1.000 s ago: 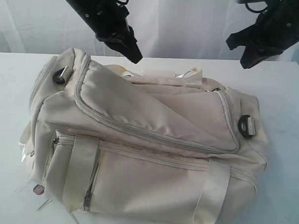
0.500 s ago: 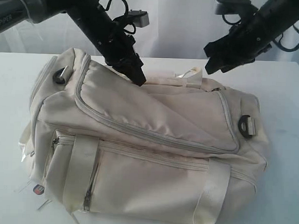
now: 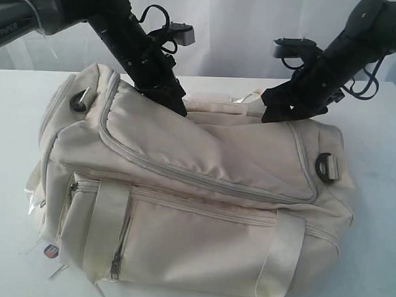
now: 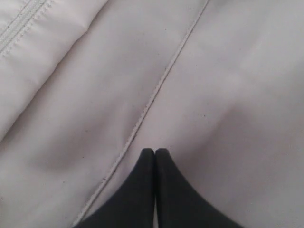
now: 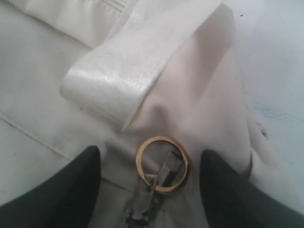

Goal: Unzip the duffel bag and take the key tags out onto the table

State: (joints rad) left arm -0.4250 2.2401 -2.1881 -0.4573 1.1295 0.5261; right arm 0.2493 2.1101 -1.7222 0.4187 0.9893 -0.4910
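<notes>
**Gold ring pull (image 5: 161,165) framed by the spread right gripper (image 5: 149,159)**

Jaws wide apart, one black finger on either side of the ring, apparently clear of it. Just beyond, a folded webbing strap (image 5: 118,80). Pull sits at the right end of the duffel bag (image 3: 196,188) top. Zipper seems to run lengthwise toward the left, so probably a close-and-drag for the right arm, the nearer one. Left gripper (image 4: 155,154) pressed together, tips down on the top panel, pinching nothing. No key tags in sight, presumably inside the zipped bag on the bench (image 3: 378,229).
</notes>
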